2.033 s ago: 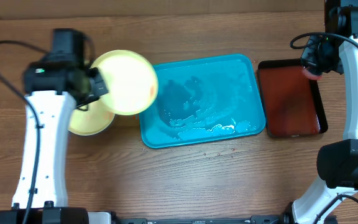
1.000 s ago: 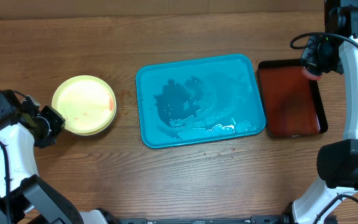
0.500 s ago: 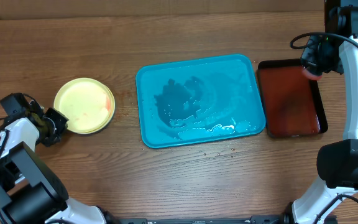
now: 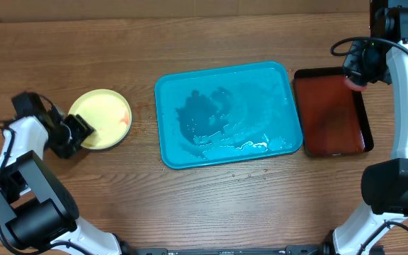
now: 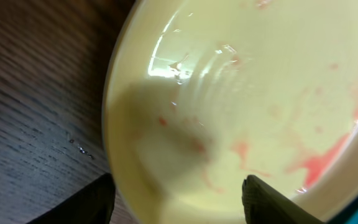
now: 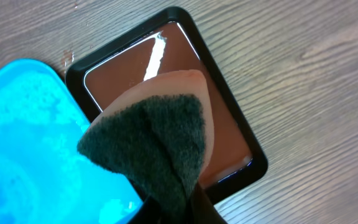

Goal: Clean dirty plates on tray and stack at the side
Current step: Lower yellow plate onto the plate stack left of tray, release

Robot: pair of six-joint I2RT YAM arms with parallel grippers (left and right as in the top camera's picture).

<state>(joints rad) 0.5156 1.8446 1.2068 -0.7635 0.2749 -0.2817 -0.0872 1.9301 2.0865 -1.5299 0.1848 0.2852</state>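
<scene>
**Left gripper** (image 4: 76, 133): on the side of the plates away from the tray, at the top plate's rim. Fingers (image 5: 272, 202) stand wide apart and grip nothing; the plate is released.

**Plates** (image 4: 103, 117): on the table (image 4: 211, 205) left of the tray, apart from it, with bare wood between. The top plate is yellow-green, with red smears on its tray-side half. How many lie under it cannot be told.

**Tray** (image 4: 261, 92): mid-table, with no plate in it and only a wet film.

**Red tray** (image 4: 331, 117): just beside the tray's right edge.

**Right gripper** (image 4: 358, 74): over the red tray's far corner, clamped on a sponge (image 6: 157, 140).

**Step**: judged the close of stacking, since the tray is cleared and the plates sit at the side, though the smears suggest an imperfect wipe.

**Next move**: the left arm should back off away from the tray, or lift, without catching the rim and sliding the plates.

**Room**: there is open wood beyond the plates and along the tray's near edge. The gap between the tray and the red tray is tight.
</scene>
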